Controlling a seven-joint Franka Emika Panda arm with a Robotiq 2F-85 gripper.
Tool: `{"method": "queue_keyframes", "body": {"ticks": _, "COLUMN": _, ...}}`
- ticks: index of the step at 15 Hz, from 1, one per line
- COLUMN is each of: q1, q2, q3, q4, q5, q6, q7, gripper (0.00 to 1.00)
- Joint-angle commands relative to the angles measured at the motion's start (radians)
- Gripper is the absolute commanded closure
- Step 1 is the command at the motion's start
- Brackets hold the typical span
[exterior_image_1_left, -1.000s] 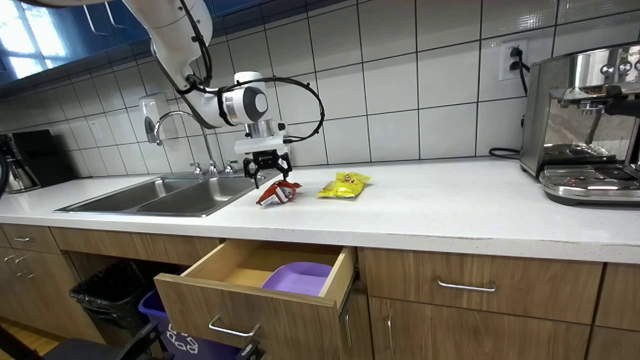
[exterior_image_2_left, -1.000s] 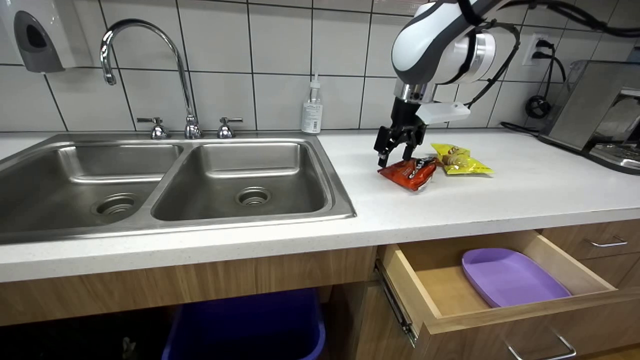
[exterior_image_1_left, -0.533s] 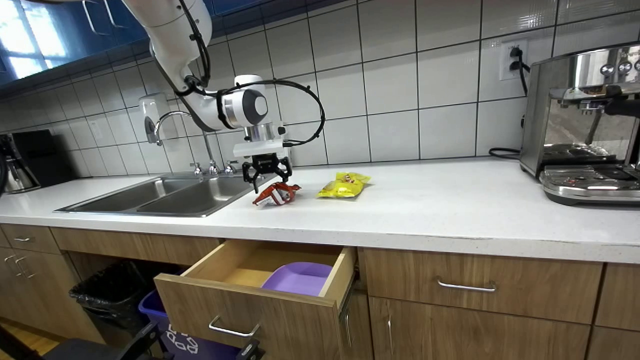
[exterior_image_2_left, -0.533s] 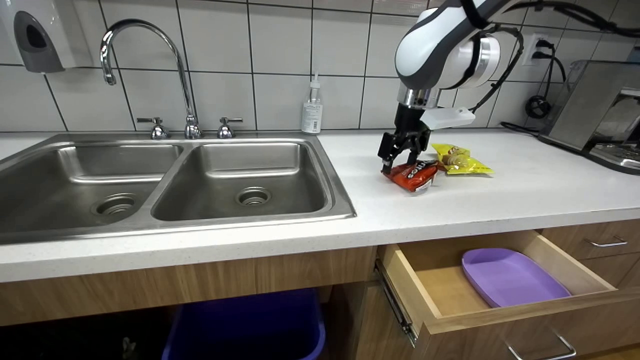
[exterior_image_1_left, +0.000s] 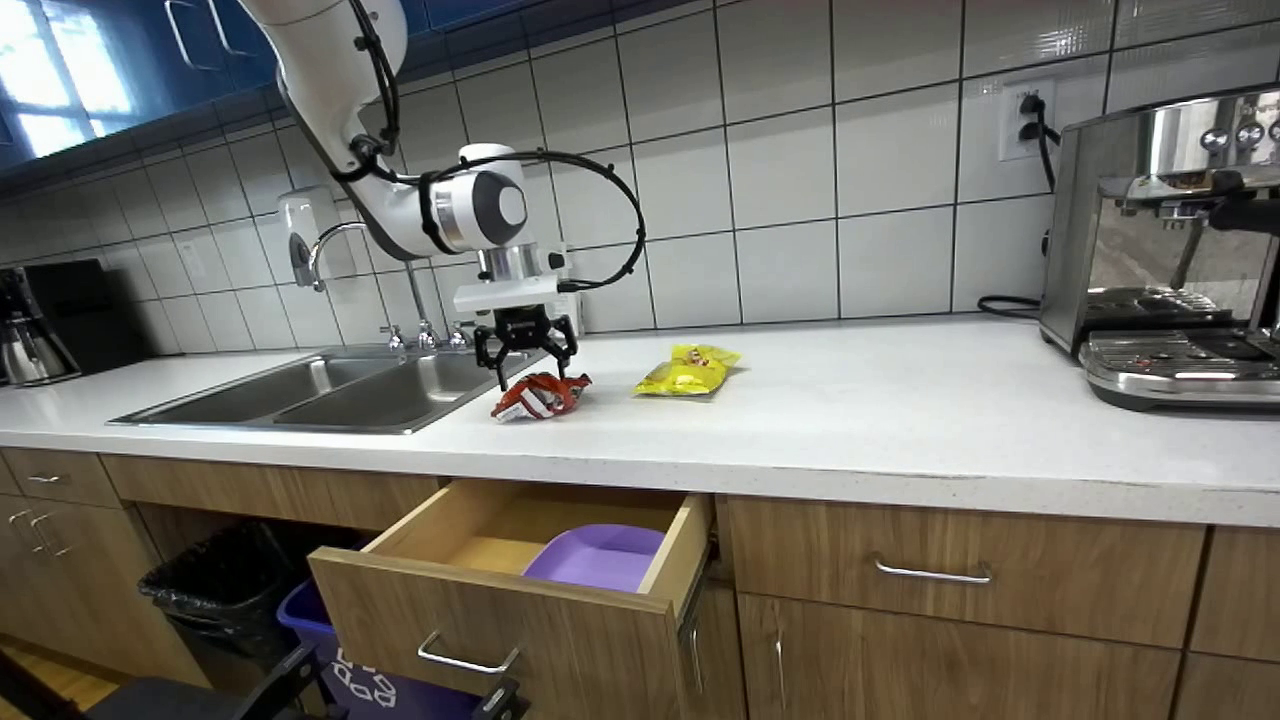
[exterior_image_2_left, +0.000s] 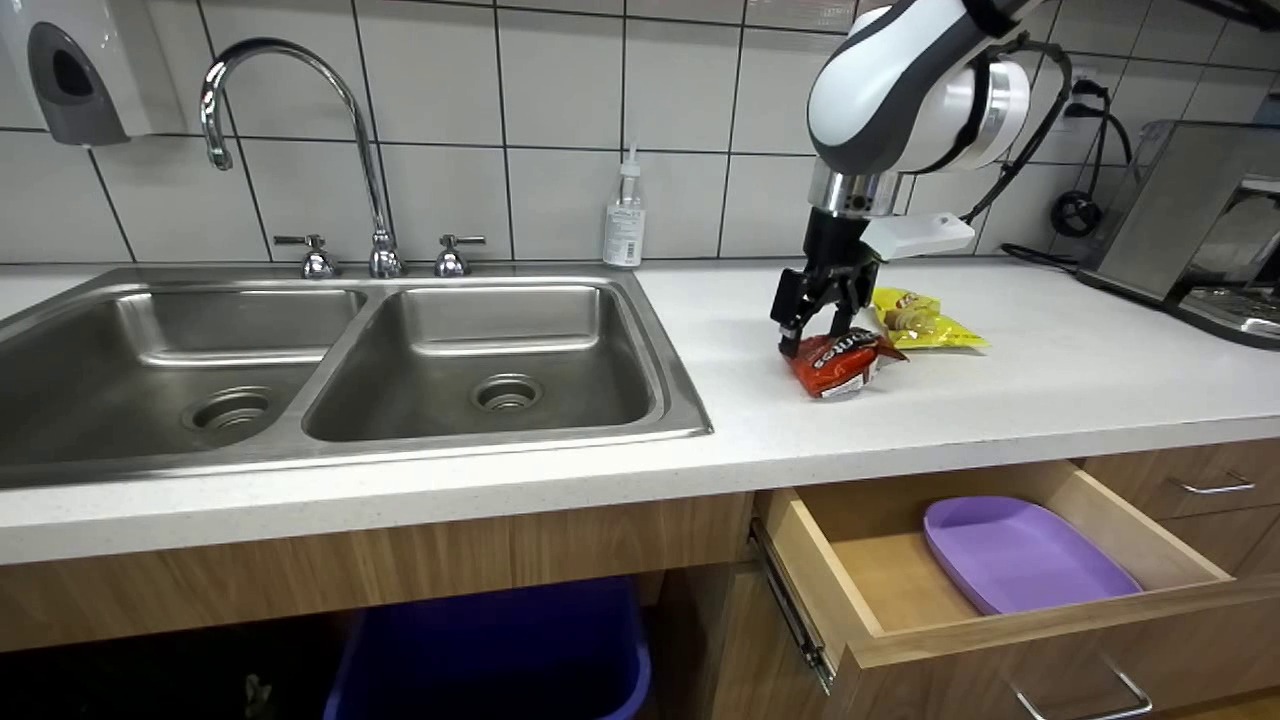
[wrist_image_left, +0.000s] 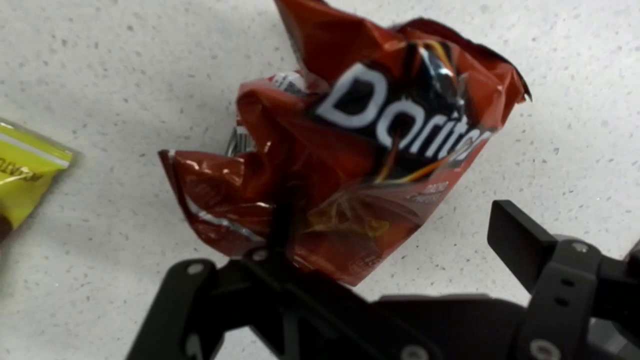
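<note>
A red Doritos bag (exterior_image_1_left: 540, 398) lies crumpled on the white counter beside the sink; it also shows in an exterior view (exterior_image_2_left: 835, 368) and large in the wrist view (wrist_image_left: 340, 145). My gripper (exterior_image_1_left: 532, 380) is open, pointing down at the bag, and also shows in an exterior view (exterior_image_2_left: 815, 342). In the wrist view the gripper (wrist_image_left: 395, 217) has its left finger over or against the bag's lower part; its right finger is apart from the bag, over bare counter. A yellow snack bag (exterior_image_1_left: 690, 371) lies beside the red one, also in the wrist view (wrist_image_left: 22, 172).
A double steel sink (exterior_image_2_left: 690, 400) adjoins the bags. Below the counter edge a wooden drawer (exterior_image_1_left: 500, 610) stands open with a purple tray (exterior_image_2_left: 1020, 555) inside. A soap bottle (exterior_image_2_left: 625, 220) stands by the wall. A coffee machine (exterior_image_1_left: 1170, 240) stands along the counter.
My gripper has moved lower and toward the counter's front edge. The red bag has slid a little the same way and turned slightly. The yellow bag and the drawer have not moved.
</note>
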Motion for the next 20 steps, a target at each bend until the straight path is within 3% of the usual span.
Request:
{"method": "queue_keyframes", "body": {"ticks": 1, "q1": -0.025, "q2": -0.09, "q3": 0.013, "q4": -0.108, "q5": -0.004, "q6": 0.011, "q7": -0.016, "gripper": 0.0}}
{"method": "queue_keyframes", "body": {"ticks": 20, "q1": -0.097, "q2": -0.312, "q3": -0.012, "q4": -0.423, "q5": 0.013, "q6": 0.018, "q7": -0.037, "gripper": 0.0}}
